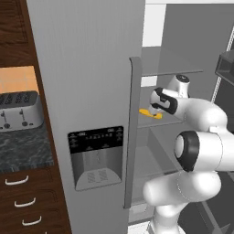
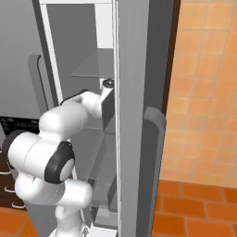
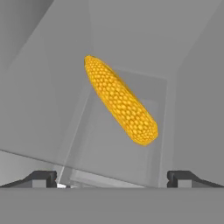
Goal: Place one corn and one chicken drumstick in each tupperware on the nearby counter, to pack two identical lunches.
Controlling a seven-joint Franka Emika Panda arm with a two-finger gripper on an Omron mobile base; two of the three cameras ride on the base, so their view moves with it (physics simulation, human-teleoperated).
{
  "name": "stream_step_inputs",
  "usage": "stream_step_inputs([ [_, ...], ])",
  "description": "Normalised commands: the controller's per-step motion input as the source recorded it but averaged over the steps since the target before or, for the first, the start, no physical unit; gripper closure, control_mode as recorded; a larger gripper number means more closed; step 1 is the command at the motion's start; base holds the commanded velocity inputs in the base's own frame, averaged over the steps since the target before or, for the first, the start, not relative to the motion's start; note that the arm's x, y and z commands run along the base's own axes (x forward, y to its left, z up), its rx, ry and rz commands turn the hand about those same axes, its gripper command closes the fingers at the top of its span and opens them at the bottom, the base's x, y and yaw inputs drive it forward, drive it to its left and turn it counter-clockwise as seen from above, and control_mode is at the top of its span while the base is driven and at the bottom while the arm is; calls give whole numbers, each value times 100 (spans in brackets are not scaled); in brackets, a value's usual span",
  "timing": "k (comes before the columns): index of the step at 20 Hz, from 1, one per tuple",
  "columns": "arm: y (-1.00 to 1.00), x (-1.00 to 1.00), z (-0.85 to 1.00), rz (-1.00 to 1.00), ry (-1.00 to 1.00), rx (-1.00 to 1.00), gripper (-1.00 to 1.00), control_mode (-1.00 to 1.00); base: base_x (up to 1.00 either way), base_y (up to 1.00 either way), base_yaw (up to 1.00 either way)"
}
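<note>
While the jaws stand wide apart and empty, a plain yellow-orange corn (image 3: 120, 99) cob lies slantwise on a fridge shelf (image 3: 109, 148).

matt brushed-grey metal look on the fridge door (image 1: 87, 68), smooth, with a dull grey handle (image 1: 132, 132) and a dark glossy dispenser panel (image 1: 96, 139). translucent, glassy shelf (image 3: 122, 162) inside, smooth and faintly shiny. bumpy, kernelled yellow-orange skin on the corn (image 3: 120, 99), matt. glossy white plastic shell on the arm (image 1: 201, 151), dark matt joints. polished silver metal on the toaster (image 1: 20, 111). marbled dark stone counter (image 1: 23, 151), dark wood grain cabinets (image 1: 32, 201), matt orange tiles (image 2: 203, 83).
</note>
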Motion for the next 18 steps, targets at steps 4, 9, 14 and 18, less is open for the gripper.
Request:
stream_step_inputs([
  [4,-2,31,-11,0,0,0,-100,-100,0,0,0],
  [9,-6,24,-7,0,0,0,-100,-100,0,0,0],
  [14,-5,22,-10,1,0,0,-100,-100,0,0,0],
  [18,-5,24,-16,1,0,0,-100,-100,0,0,0],
])
